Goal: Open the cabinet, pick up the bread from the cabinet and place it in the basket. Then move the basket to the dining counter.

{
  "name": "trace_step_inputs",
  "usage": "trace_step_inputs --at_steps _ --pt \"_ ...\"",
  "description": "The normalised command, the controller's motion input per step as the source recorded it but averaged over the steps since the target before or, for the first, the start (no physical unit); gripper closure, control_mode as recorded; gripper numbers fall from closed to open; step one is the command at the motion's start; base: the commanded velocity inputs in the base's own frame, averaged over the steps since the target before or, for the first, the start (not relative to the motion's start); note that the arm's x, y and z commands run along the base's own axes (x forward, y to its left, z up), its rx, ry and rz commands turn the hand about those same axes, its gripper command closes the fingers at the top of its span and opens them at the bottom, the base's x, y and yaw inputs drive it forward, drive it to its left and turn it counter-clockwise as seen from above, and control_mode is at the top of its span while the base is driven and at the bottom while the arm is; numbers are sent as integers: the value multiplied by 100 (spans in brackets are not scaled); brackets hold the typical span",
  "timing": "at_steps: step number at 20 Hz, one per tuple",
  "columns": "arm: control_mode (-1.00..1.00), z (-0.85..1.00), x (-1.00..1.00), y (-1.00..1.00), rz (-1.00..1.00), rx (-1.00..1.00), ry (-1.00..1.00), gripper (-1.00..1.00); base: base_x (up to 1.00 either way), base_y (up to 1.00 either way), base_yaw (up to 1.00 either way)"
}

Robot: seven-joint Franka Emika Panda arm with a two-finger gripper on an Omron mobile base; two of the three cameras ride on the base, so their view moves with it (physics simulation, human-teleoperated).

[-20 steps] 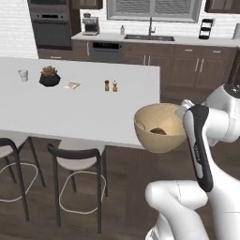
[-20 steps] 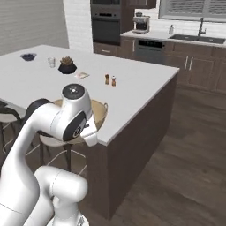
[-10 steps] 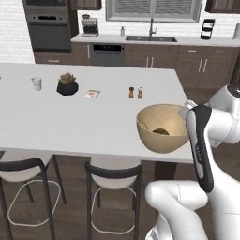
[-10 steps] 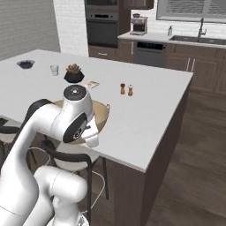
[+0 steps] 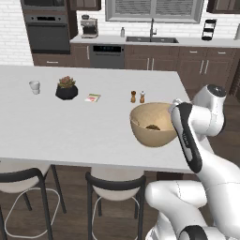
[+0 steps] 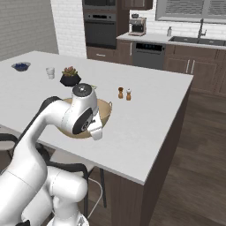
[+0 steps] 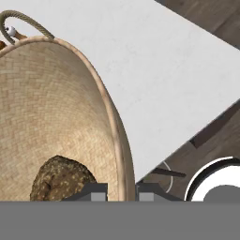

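A: Gripping the basket (image 5: 152, 125) by its rim, are you?

B: I am. My gripper (image 7: 122, 190) is pinching down tight on the woven edge, one finger (image 7: 91, 191) inside the bowl and the other outside, with the wall of the basket sandwiched between them.

A: And the bread (image 7: 60, 179)?

B: It is sitting at the bottom of the basket, a dark lumpy roll just beside my inner finger. From the left base view it is showing as a small brown patch low inside the bowl.

A: Where is the basket relative to the dining counter (image 5: 70, 131)?

B: It is over the counter's white top, near the edge closest to me and toward the end with no stools. Whether it is touching the top, I cannot tell.

A: Anything else up there?

B: Two small shakers (image 5: 137, 97) are standing on the counter beyond the basket. Further along, well apart from the basket, a potted plant (image 5: 66, 88), a white cup (image 5: 34, 87) and a small card (image 5: 93, 98) are sitting.
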Motion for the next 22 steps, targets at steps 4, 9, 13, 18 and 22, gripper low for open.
trace_step_inputs --at_steps 4,9,13,18,22 --pt "-100 -61 100 23 0 0 6 100 0 0 0" --pt "-100 -62 100 22 0 0 4 100 0 0 0" --pt "-100 -58 100 16 0 0 2 100 0 0 0" --pt "-100 -62 90 2 0 0 5 100 0 0 0" --pt "-100 -23 77 10 0 0 0 100 0 0 0"
